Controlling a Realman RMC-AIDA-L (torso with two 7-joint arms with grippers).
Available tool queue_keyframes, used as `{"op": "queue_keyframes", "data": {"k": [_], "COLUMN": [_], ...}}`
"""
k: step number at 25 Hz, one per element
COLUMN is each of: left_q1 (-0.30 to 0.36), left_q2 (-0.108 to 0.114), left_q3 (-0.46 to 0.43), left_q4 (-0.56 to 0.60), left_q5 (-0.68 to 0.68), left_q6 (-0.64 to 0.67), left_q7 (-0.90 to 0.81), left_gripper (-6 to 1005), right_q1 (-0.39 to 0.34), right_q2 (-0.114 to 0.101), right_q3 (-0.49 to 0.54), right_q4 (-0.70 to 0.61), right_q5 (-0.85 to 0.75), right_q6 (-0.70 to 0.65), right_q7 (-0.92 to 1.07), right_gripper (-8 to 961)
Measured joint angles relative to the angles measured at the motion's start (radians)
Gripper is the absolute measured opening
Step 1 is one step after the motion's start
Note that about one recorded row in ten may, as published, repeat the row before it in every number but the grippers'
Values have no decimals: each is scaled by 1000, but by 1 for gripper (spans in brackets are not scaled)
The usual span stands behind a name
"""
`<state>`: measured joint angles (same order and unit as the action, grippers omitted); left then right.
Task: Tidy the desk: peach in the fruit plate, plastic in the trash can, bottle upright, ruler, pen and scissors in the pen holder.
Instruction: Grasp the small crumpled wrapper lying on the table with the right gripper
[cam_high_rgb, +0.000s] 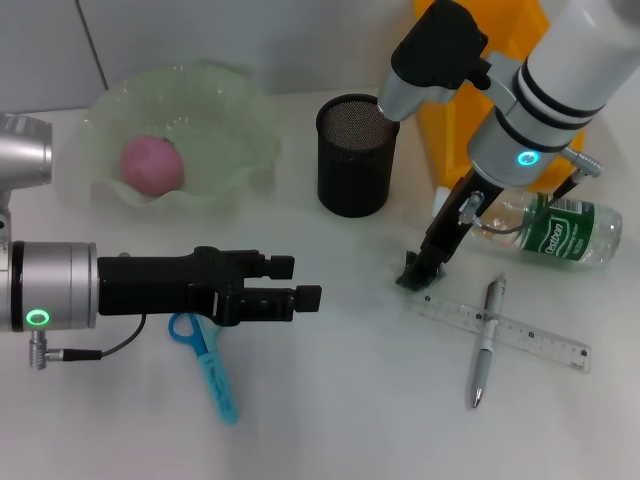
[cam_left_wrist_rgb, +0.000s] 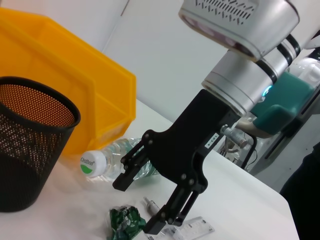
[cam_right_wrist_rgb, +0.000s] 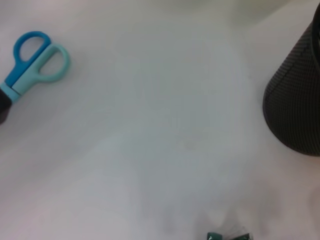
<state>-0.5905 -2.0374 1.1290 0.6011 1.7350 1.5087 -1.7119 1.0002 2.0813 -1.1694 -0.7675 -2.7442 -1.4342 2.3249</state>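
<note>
The pink peach (cam_high_rgb: 152, 165) lies in the green fruit plate (cam_high_rgb: 240, 110). My right gripper (cam_high_rgb: 420, 268) (cam_left_wrist_rgb: 140, 205) is open and reaches down to the table, with the crumpled green plastic (cam_high_rgb: 412, 277) (cam_left_wrist_rgb: 127, 222) (cam_right_wrist_rgb: 227, 235) right at its fingertips. The clear bottle (cam_high_rgb: 550, 232) (cam_left_wrist_rgb: 107, 162) lies on its side behind it. The pen (cam_high_rgb: 487, 340) lies across the ruler (cam_high_rgb: 520, 335) (cam_left_wrist_rgb: 197, 227). My left gripper (cam_high_rgb: 290, 282) is open and hovers level above the blue scissors (cam_high_rgb: 210, 370) (cam_right_wrist_rgb: 30, 60). The black mesh pen holder (cam_high_rgb: 355, 155) (cam_left_wrist_rgb: 30, 150) (cam_right_wrist_rgb: 300, 100) stands upright.
The yellow trash can (cam_high_rgb: 450, 130) (cam_left_wrist_rgb: 65, 75) stands at the back right, behind the pen holder and the bottle. Bare white tabletop lies between the scissors and the ruler.
</note>
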Motion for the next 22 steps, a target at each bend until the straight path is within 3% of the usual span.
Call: {"op": "queue_keyframes", "data": {"k": [22], "left_q1": [9], "left_q2": [0], "left_q3": [0], "left_q4": [-3], "left_q5": [2], "left_q6": [-2], "left_q7": [10], "left_gripper": [729], "right_q1": [28], "right_q2": [5], "right_q3": [-32], "right_q4": [94], "right_q5": [2], "right_q6": [93], "right_q7": [-4], "right_gripper": [694]}}
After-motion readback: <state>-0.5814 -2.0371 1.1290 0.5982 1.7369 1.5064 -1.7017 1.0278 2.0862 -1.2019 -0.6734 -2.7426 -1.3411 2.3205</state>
